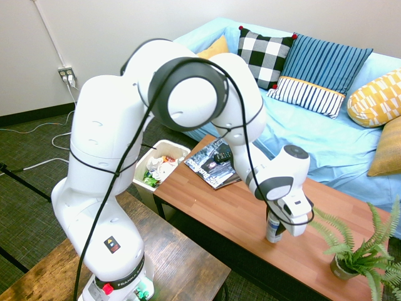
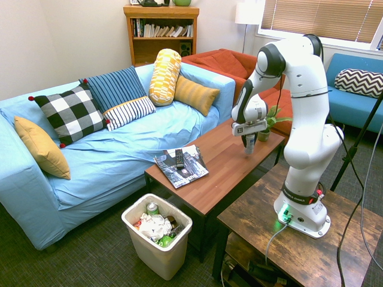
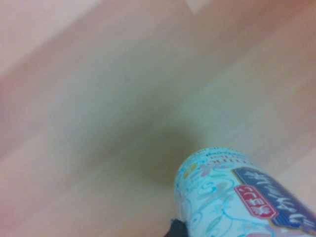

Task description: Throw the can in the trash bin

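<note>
- Gripping from straight above, your gripper (image 1: 274,227) is clamped on the can (image 1: 272,229), which hangs upright under it over the far-end stretch of the coffee table (image 2: 230,161), near the little potted fern (image 1: 360,251). I can't tell for sure if the base has cleared the wood.
- Get it properly clear of the tabletop before you swing sideways, and keep the can vertical so it doesn't twist in the jaws.
- You've got the whole table length to cover: the trash bin (image 2: 157,251) sits on the floor off the opposite end, already stuffed with paper and wrappers, so aim for the middle of the opening.
- Mind the magazine (image 2: 182,168) with the remote (image 2: 179,158) lying on it, right along your path.
- Room-wise: smooth reddish wood top, blue sofa (image 2: 119,149) with cushions just behind it, dark carpet underneath.
</note>
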Robot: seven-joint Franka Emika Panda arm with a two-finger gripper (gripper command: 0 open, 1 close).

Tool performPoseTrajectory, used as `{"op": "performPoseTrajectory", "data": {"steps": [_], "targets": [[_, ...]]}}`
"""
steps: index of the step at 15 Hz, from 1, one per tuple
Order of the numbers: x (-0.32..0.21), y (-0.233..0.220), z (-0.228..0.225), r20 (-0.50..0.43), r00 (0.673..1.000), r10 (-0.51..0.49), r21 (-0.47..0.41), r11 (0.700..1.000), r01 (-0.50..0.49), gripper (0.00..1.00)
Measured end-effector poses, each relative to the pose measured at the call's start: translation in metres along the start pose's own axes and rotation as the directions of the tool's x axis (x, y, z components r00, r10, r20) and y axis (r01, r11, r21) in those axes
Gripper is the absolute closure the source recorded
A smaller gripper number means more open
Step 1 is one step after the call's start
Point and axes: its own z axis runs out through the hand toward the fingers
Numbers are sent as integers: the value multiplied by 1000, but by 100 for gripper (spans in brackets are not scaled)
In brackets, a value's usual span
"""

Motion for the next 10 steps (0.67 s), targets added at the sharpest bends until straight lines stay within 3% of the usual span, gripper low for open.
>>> {"op": "performPoseTrajectory", "data": {"steps": [4, 7, 10], "targets": [[-126, -90, -145, -114, 986, -124, 95, 986, 135, 100], [-263, -117, -254, -177, 965, -193, 151, 964, 221, 100], [-372, -132, -268, -210, 935, -285, 155, 935, 320, 100]]}}
